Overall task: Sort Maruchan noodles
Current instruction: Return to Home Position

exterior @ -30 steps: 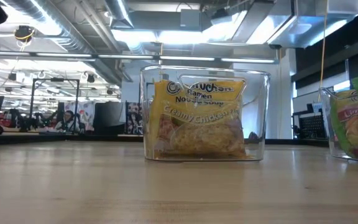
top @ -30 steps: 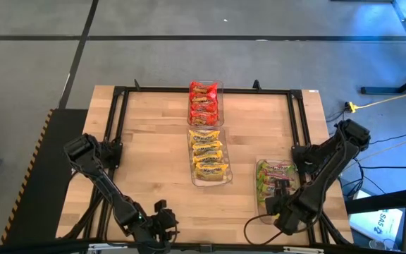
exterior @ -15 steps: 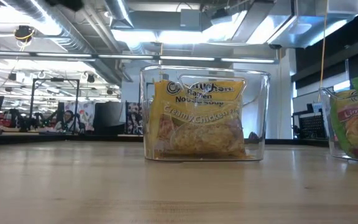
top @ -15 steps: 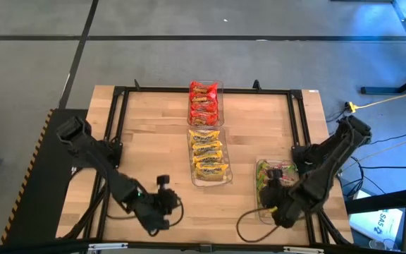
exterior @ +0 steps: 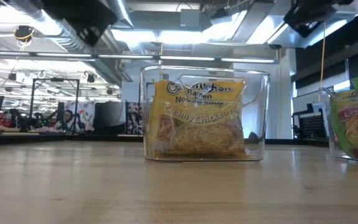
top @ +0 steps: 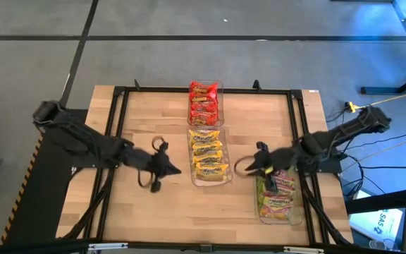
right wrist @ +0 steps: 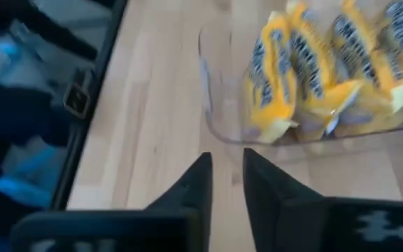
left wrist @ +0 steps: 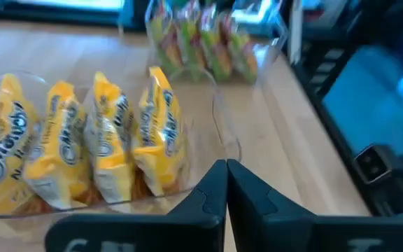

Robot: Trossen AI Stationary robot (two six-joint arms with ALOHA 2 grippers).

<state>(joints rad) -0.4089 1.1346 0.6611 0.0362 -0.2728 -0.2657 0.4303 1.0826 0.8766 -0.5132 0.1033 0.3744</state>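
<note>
4 yellow packs (left wrist: 110,140) stand on edge in a row inside the clear middle bin (exterior: 258,93). Their crinkly wrappers carry dark lettering, and the low view reads "Creamy Chicken". The red packs (top: 204,103) fill the far bin (top: 205,124) just beyond the middle bin. The green packs (top: 276,196), green and pink, sit in the right bin (exterior: 324,124). The left gripper (left wrist: 226,168), fingers pressed together and empty, hovers just left of the middle bin. The right gripper (right wrist: 227,164), fingers slightly apart, hovers just right of it.
</note>
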